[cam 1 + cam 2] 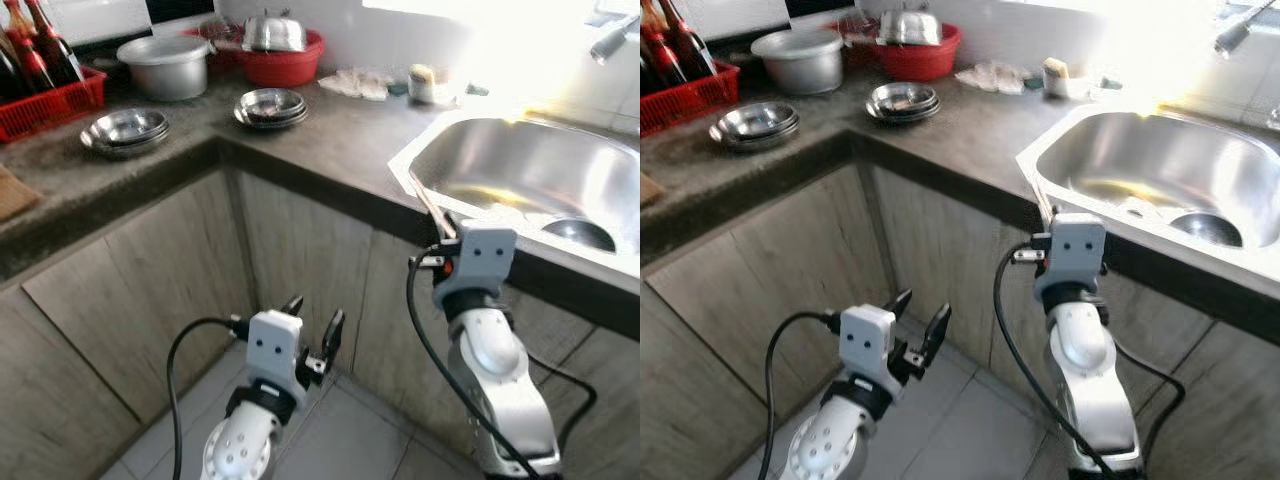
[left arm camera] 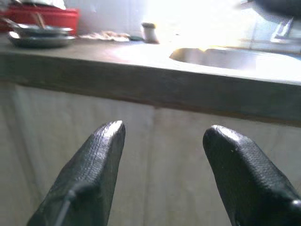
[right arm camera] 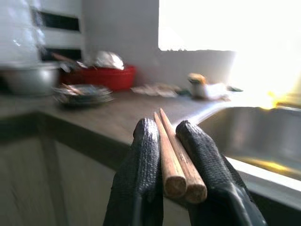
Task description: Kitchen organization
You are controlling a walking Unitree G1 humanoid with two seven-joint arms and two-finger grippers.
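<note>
Fingers (image 3: 141, 188) of my right gripper (image 3: 171, 136) clench two chopsticks (image 3: 176, 160), left gripper (image 2: 162, 141) released; they may clip the sink (image 1: 420, 190) rim.

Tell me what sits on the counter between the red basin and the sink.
In the left eye view, between the red basin and the sink lie a pale crumpled cloth and a small jar, then bare counter.
</note>
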